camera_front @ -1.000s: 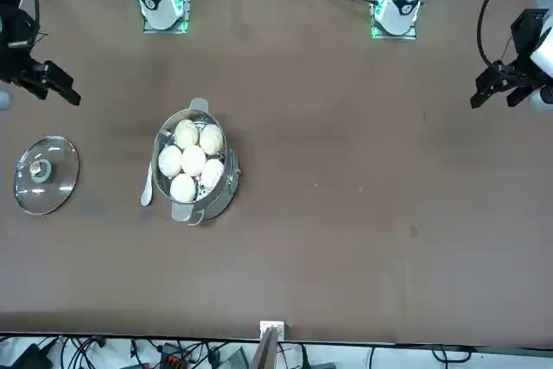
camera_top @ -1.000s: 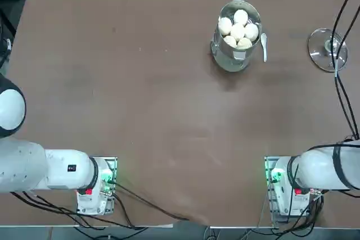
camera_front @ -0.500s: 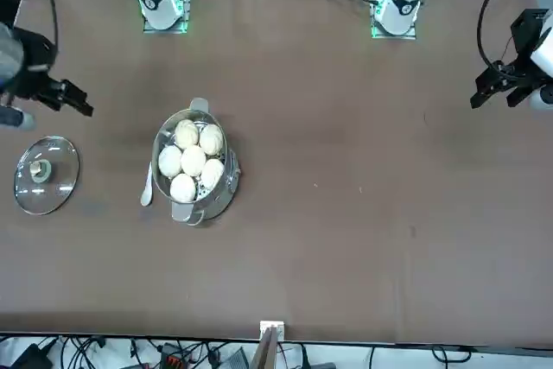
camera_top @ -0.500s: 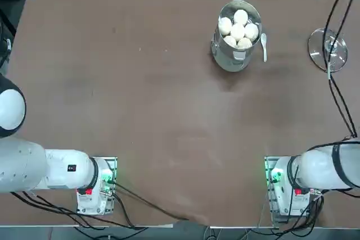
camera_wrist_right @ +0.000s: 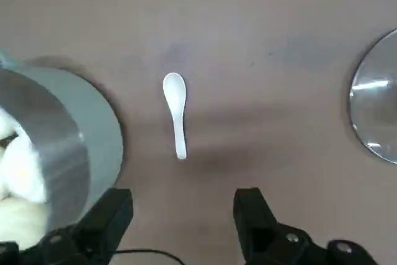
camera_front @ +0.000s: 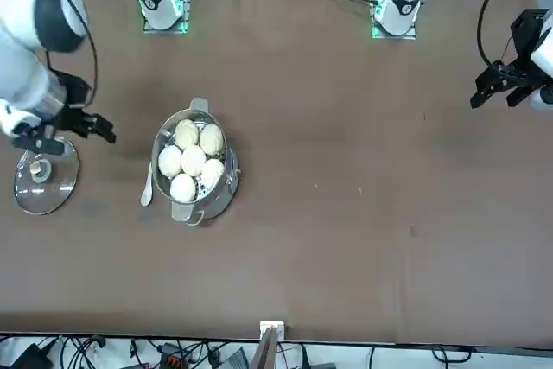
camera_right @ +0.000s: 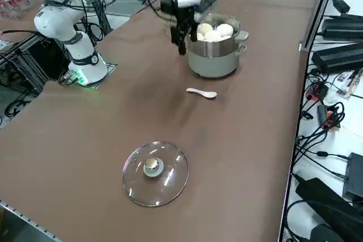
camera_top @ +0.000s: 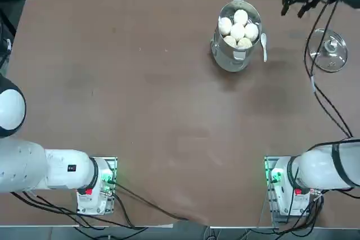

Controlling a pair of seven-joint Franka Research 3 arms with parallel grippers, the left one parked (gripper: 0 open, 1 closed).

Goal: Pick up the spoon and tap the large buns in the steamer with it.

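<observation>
A small white spoon [camera_top: 264,46] [camera_front: 147,186] [camera_right: 201,92] [camera_wrist_right: 176,113] lies flat on the brown table, just beside the steamer [camera_top: 228,60] [camera_front: 226,181] [camera_right: 212,60] [camera_wrist_right: 93,128]. The shiny steel pot holds the large buns [camera_top: 238,29] [camera_front: 190,160] [camera_right: 212,31] [camera_wrist_right: 18,172], round, white and clustered. My right gripper [camera_top: 293,7] [camera_front: 73,141] [camera_right: 180,45] [camera_wrist_right: 180,215] hangs open above the table between the steamer and the lid. It is off the spoon's handle end, with nothing between its fingers.
A round glass lid with a metal knob [camera_top: 328,49] [camera_front: 45,174] [camera_right: 155,172] [camera_wrist_right: 375,103] lies flat to the right of the spoon. The table's far edge, with cables behind it, runs close past the steamer.
My right gripper has come in from the table's far right corner, moving toward the spoon and steamer. The spoon, steamer, buns and lid have not moved.
</observation>
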